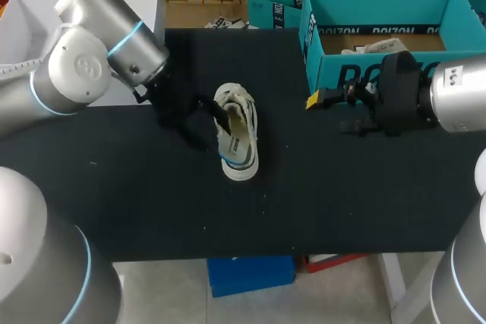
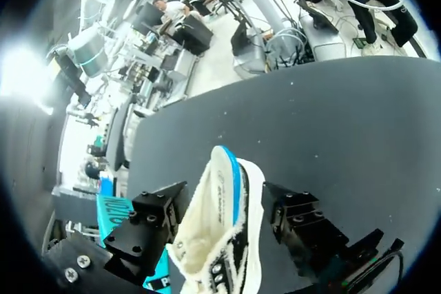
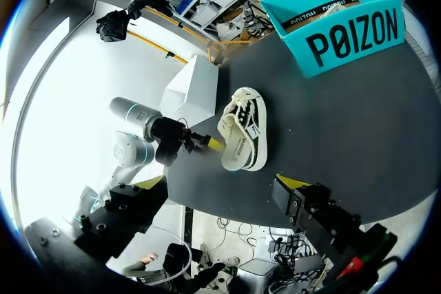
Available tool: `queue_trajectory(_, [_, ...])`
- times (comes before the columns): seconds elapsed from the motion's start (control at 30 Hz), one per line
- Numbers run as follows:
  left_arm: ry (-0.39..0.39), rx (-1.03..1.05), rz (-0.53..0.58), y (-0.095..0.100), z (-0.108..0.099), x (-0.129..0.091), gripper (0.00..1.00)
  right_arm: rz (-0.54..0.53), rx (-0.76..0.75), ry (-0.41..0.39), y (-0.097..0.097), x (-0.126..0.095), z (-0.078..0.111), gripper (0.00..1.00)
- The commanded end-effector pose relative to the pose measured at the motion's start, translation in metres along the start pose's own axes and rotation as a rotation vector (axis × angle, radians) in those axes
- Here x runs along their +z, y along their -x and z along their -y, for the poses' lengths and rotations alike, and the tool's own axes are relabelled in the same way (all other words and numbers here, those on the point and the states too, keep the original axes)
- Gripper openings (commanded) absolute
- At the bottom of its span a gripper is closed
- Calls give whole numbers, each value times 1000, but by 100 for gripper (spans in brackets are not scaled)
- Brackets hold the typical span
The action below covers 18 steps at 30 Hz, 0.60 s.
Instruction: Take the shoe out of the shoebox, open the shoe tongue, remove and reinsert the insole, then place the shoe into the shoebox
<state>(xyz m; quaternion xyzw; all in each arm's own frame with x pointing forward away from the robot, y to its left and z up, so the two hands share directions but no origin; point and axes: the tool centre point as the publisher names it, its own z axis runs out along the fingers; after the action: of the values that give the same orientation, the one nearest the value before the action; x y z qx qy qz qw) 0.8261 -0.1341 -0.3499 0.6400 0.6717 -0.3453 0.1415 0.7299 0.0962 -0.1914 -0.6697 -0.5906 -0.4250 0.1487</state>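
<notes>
- Head view: the table [image 1: 152,202] has a flat, matte black top.
- The shoebox [image 1: 364,73] is open, teal card with straight walls and a brown card floor. It stands at the table's far right corner.
- A pale item lies inside the shoebox against its near wall. What it is cannot be told.
- The shoe [image 1: 237,138] is out of the shoebox and lies on the black top, well to the shoebox's left. It is a cream low-top with frayed fabric edges, a white rubber sole and a blue patch inside.
- The left arm [image 1: 83,66] has rounded silver-grey segments with blue rings. The left gripper [image 1: 209,115] is at the side of the shoe away from the shoebox, close to it. It is partly open. Whether it is closing cannot be told.
- The right arm [image 1: 456,96] holds the right gripper [image 1: 330,111] just in front of the shoebox's near wall, apart from the shoe.
- Left wrist view: the shoe [image 2: 220,225] fills the middle of the left gripper [image 2: 224,235]. It shows woolly cream cloth, a blue strip along one edge and a black band with metal eyelets. Contact on both sides is not visible.
- Right wrist view: the right gripper [image 3: 220,187] is spread wide with nothing between its fingers [image 3: 293,182].
- Ahead of it the shoe [image 3: 244,132] stands upright, showing a black side stripe and a pale sole. It is well apart from the shoebox [image 3: 351,29].
- The left gripper [image 3: 207,142] nears the shoe on the side away from the shoebox.
</notes>
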Motion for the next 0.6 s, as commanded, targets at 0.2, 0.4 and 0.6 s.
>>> queue_trajectory(0.2, [36, -28, 118, -5, 3, 25, 42, 2, 0, 1, 0, 0, 0, 100])
queue_trajectory(0.4, [58, -25, 148, 2, 1, 32, 30, 2, 0, 1, 0, 0, 0, 100])
queue_trajectory(0.6, [59, -38, 212, 8, 3, 30, 0, 2, 0, 1, 0, 0, 0, 100])
